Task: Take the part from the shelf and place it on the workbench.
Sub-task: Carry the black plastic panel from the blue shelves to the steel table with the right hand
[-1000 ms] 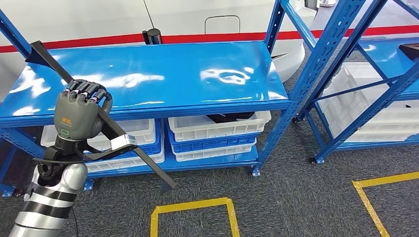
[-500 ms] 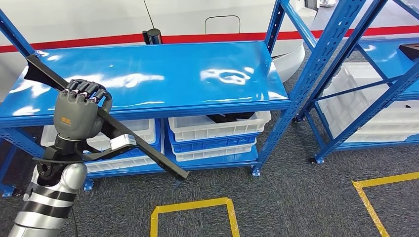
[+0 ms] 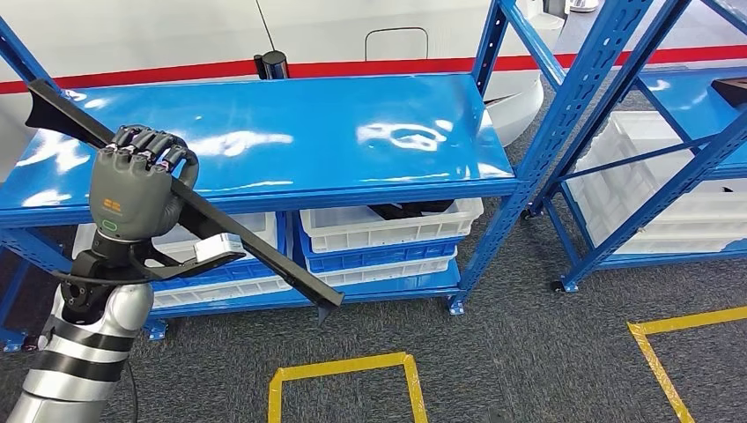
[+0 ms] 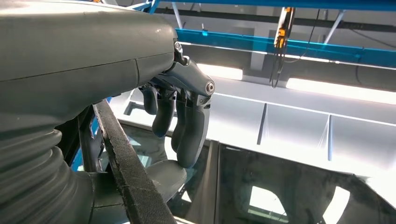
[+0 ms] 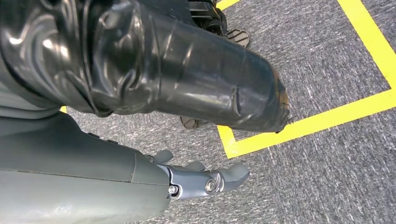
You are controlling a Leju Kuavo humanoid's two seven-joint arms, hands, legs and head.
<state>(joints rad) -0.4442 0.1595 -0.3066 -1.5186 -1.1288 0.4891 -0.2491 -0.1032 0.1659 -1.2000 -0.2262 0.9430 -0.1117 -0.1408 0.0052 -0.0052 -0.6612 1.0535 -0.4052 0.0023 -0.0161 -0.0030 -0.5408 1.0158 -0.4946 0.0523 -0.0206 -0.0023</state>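
Left hand (image 3: 132,189) grips the long black part (image 3: 247,251), slanted before the blue shelf (image 3: 291,132); its wrist view shows fingers (image 4: 189,133) curled round it. Right hand (image 5: 205,179) hangs over grey carpet, fingers loosely apart, holding nothing. Behind, a white bin (image 3: 388,227) contains dark parts.

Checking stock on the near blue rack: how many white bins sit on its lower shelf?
4 visible: two bins on the shelf's right half, two bins on its left half, partly hidden behind the left hand; more may be hidden.
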